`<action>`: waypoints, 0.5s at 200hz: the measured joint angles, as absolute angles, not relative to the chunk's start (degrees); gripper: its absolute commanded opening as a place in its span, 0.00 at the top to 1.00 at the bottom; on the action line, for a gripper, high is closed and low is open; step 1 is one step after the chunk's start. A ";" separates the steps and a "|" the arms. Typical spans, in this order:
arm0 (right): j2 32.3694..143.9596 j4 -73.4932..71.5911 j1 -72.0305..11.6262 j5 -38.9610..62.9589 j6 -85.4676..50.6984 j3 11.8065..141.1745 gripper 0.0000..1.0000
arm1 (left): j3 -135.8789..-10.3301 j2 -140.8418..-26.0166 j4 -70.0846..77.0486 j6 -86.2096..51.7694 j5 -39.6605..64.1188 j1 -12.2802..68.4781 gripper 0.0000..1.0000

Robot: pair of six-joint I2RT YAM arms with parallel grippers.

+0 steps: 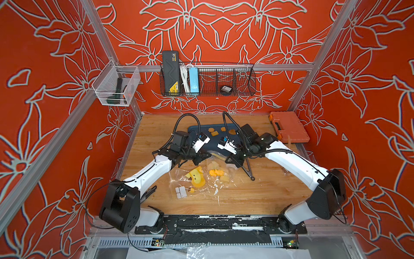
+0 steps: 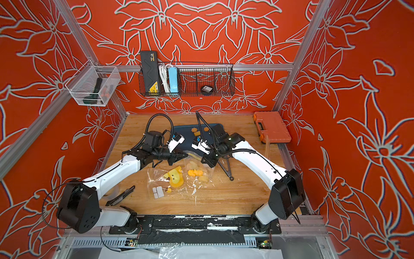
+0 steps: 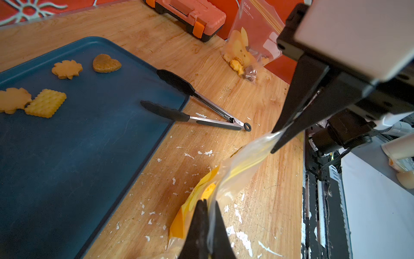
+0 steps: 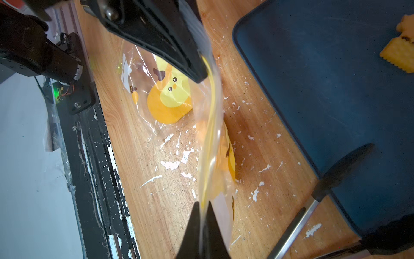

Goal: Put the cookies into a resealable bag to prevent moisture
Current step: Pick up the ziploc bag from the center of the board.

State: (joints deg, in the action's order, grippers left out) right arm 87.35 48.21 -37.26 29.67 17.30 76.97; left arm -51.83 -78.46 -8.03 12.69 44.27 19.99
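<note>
My left fingers (image 3: pixel 204 207) and right fingers (image 4: pixel 197 210) both pinch the bag (image 3: pixel 244 158) by its zip edge, mid counter (image 1: pixel 246 197), between the tray (image 3: pixel 89 157) and the front edge. Some cookies (image 1: pixel 215 172) inside, four on the tray.

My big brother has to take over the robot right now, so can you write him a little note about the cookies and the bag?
Left gripper: shut on the zip strip of the resealable bag.
Right gripper: shut on the same strip, further along, so the strip is stretched between the two.
Done: some cookies are inside the bag.
Left: four more lie on the blue tray. The tongs lie open at its edge, in neither gripper.
Unclear: whether the zip is pressed shut.
</note>
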 measured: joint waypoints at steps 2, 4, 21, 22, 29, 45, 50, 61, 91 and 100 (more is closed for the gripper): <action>87.42 48.18 -37.28 29.63 16.71 77.08 0.77 | -51.83 -78.43 -8.03 12.69 44.27 19.99 1.00; 87.48 48.16 -37.28 29.58 17.04 77.14 0.81 | -51.83 -78.43 -8.03 12.69 44.27 19.99 1.00; 87.88 47.64 -37.32 29.17 17.02 77.58 1.00 | -51.83 -78.37 -8.03 12.71 44.29 19.99 1.00; 87.92 47.68 -37.32 29.17 16.97 77.62 1.00 | -51.83 -78.37 -8.03 12.71 44.29 19.99 1.00; 88.16 47.81 -37.32 29.02 16.97 77.87 0.89 | -51.83 -78.37 -8.03 12.73 44.29 19.99 1.00; 88.77 47.55 -37.32 28.60 16.80 78.37 1.00 | -51.83 -78.37 -8.03 12.73 44.40 19.99 1.00; 88.88 47.35 -37.32 28.47 16.91 78.37 1.00 | -51.83 -78.35 -8.03 12.75 44.49 19.99 1.00; 89.14 47.37 -37.34 28.40 16.43 78.37 1.00 | -51.83 -78.35 -8.03 12.82 44.69 19.99 1.00; 89.36 46.61 -37.41 28.29 15.53 78.37 1.00 | -51.53 -78.08 -8.03 12.88 44.91 19.99 1.00; 89.36 46.11 -37.43 28.49 15.29 78.37 1.00 | -51.53 -78.00 -8.03 12.88 44.95 19.99 1.00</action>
